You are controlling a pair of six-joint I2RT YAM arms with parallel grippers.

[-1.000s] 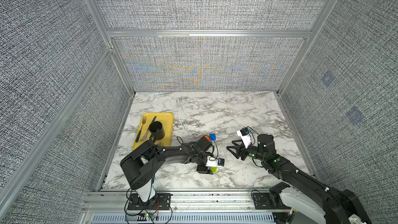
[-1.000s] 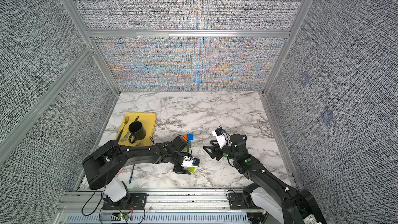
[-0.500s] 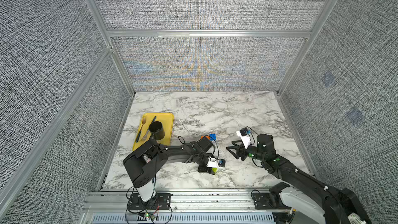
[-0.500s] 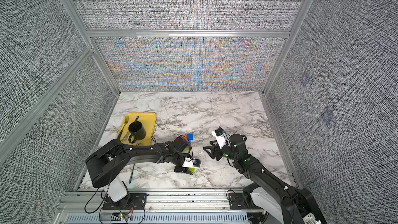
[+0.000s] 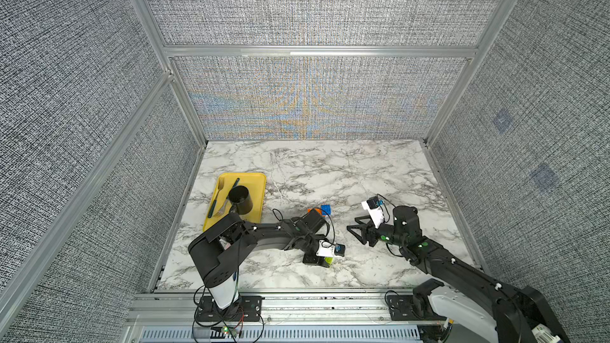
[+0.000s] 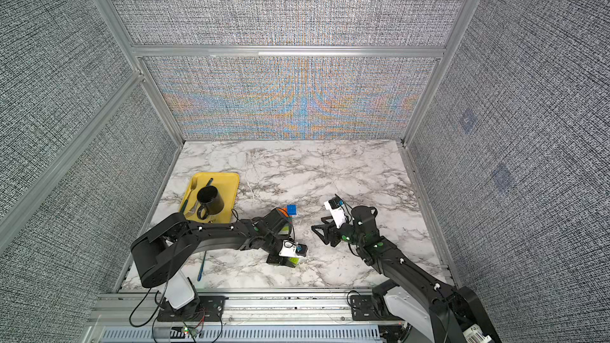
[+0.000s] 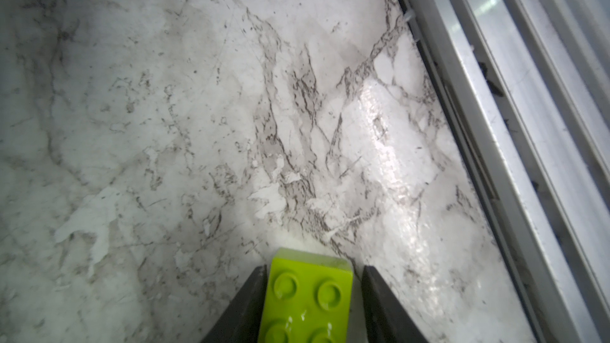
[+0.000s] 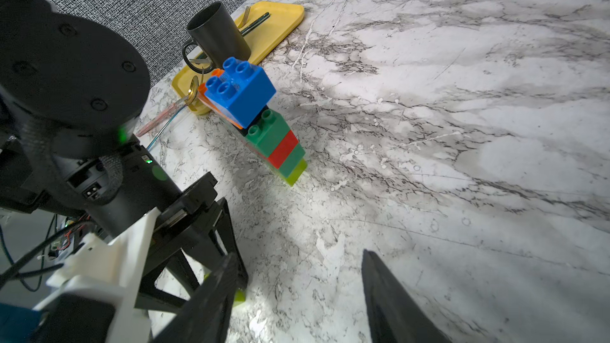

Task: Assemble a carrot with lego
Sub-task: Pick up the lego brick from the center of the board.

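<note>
Marble tabletop carries the carrot, a leaning brick stack (blue on top) near the yellow tray. Nearer the front rail, the left gripper straddles a lime brick; the right gripper hangs open, holding nothing.

Both top views: high above the near rail, facing down and inward over the marble table, sharing the yellow tray. Left wrist: close above that table. Right wrist: low, facing toward the tray.
</note>
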